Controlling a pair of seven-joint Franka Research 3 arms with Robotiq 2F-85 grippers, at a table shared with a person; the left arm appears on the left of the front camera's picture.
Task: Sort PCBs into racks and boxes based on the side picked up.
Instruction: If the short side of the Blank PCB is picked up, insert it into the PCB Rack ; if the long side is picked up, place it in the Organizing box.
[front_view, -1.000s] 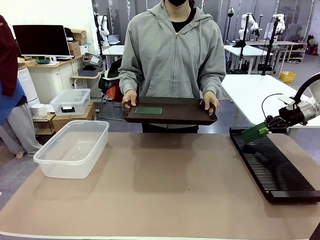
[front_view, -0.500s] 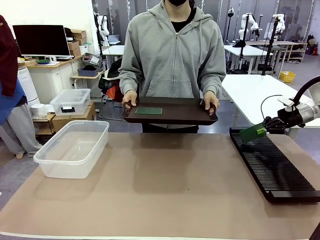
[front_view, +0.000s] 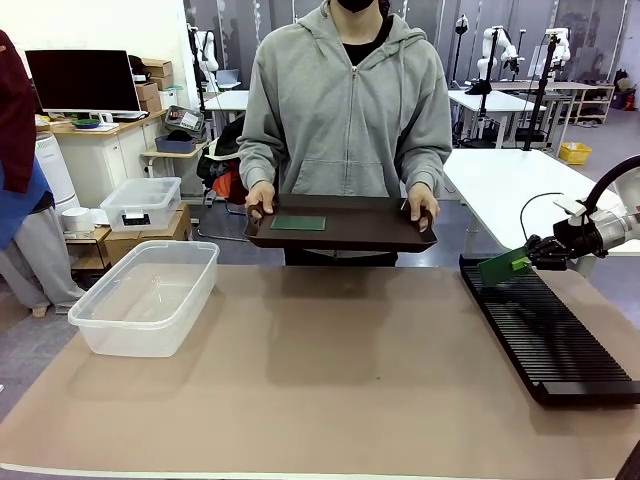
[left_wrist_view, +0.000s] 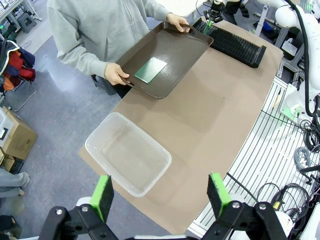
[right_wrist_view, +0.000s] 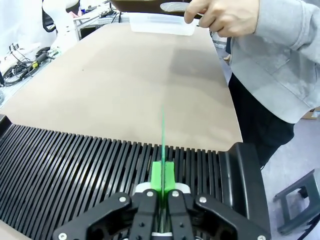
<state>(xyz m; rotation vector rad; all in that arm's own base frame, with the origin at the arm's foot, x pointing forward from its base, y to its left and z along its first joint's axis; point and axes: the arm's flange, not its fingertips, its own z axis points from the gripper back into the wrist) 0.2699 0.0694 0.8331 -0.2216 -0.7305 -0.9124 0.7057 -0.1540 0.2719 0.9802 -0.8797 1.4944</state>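
My right gripper (front_view: 532, 257) is shut on a green PCB (front_view: 503, 266) and holds it tilted just above the far end of the black rack (front_view: 548, 335). In the right wrist view this PCB (right_wrist_view: 163, 135) stands edge-on between the shut green pads (right_wrist_view: 156, 176), over the rack's slots (right_wrist_view: 75, 160). A second PCB (front_view: 297, 223) lies flat on the dark brown tray (front_view: 370, 232) that the person holds with both hands. The clear box (front_view: 148, 296) sits at the table's left. My left gripper (left_wrist_view: 160, 195) hangs open high above the box (left_wrist_view: 127, 152), with nothing between its fingers.
A smaller lidded clear bin (front_view: 140, 203) stands behind the table at left. The person's hand (right_wrist_view: 225, 15) grips the tray close to the rack's far end. Brown tabletop (front_view: 340, 350) stretches bare between box and rack.
My right gripper has shifted slightly left with the PCB, over the rack's far end. The person, the tray and the box have stayed put.
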